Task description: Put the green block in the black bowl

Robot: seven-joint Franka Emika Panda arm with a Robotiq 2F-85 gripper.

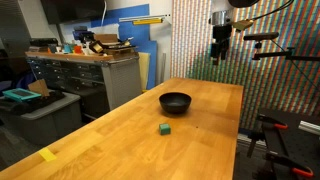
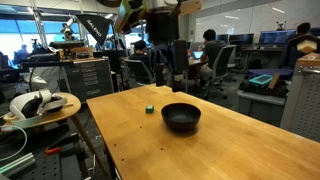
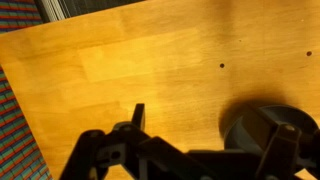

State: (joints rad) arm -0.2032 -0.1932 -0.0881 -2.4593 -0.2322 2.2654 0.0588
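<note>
The green block (image 1: 164, 128) is a tiny green cube lying on the wooden table (image 1: 120, 140), a short way in front of the black bowl (image 1: 175, 101). Both exterior views show the block (image 2: 149, 109) and the empty, upright bowl (image 2: 181, 117) apart from each other. My gripper (image 1: 220, 56) hangs high above the far end of the table, well away from both; it also shows in an exterior view (image 2: 172, 68). In the wrist view my gripper (image 3: 213, 122) is open and empty. A dark round shape (image 3: 250, 122), apparently the bowl, lies partly behind its right finger. The block is out of the wrist view.
A flat yellow tape strip (image 1: 47, 154) lies near the table's front corner. Cabinets with clutter (image 1: 85, 60) stand beside the table, and a patterned wall (image 1: 195, 40) behind it. A side table with a white headset (image 2: 35, 103) and office chairs (image 2: 215, 65) stand around.
</note>
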